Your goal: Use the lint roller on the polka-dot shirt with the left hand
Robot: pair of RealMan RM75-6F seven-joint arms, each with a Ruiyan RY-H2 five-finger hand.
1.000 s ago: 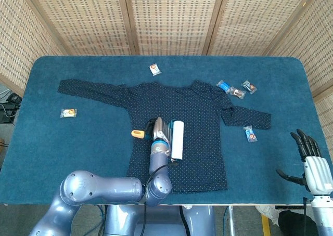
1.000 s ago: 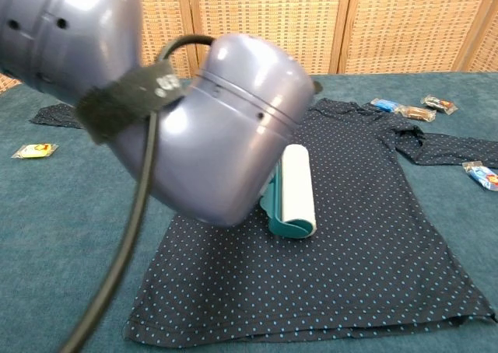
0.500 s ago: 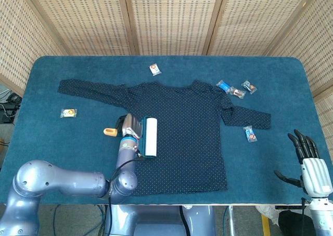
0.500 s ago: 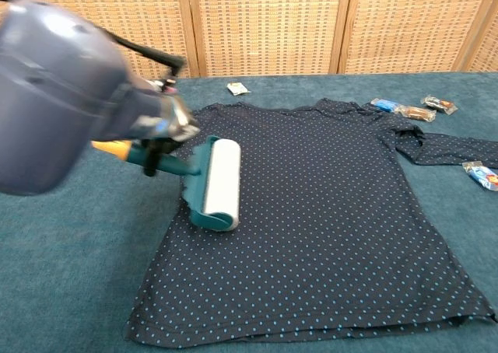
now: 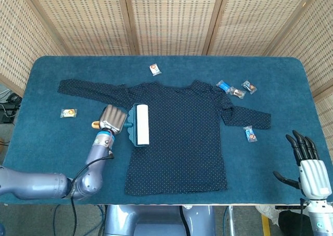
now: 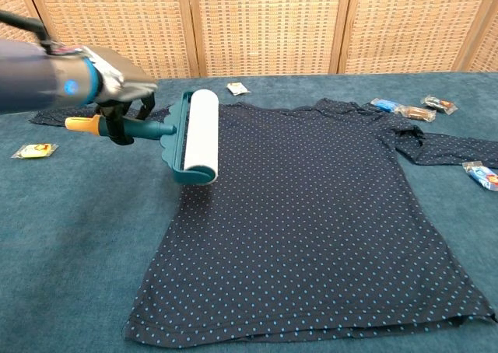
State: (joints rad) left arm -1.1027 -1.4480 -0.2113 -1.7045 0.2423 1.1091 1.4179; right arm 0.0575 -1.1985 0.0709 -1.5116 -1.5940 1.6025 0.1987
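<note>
A dark polka-dot shirt (image 5: pixel 182 127) (image 6: pixel 327 205) lies flat in the middle of the blue table, sleeves spread. My left hand (image 5: pixel 112 119) (image 6: pixel 117 85) grips the teal handle of a lint roller (image 5: pixel 140 123) (image 6: pixel 194 135) with an orange end cap. The white roll sits over the shirt's left edge, near the armpit. Whether it touches the cloth I cannot tell. My right hand (image 5: pixel 304 166) hangs off the table's right front corner, fingers apart and holding nothing.
Small snack packets lie about: one on the left of the table (image 5: pixel 68 113) (image 6: pixel 35 150), one behind the collar (image 5: pixel 154 69) (image 6: pixel 238 89), several by the right sleeve (image 5: pixel 237 89) (image 6: pixel 412 110) and one (image 5: pixel 251 134) (image 6: pixel 481 174) below it. Woven screens stand behind the table.
My left hand has carried the lint roller leftward and away from me, from the shirt's middle to its left edge. The arm has swung to the left of the chest view. The right hand barely moved.
</note>
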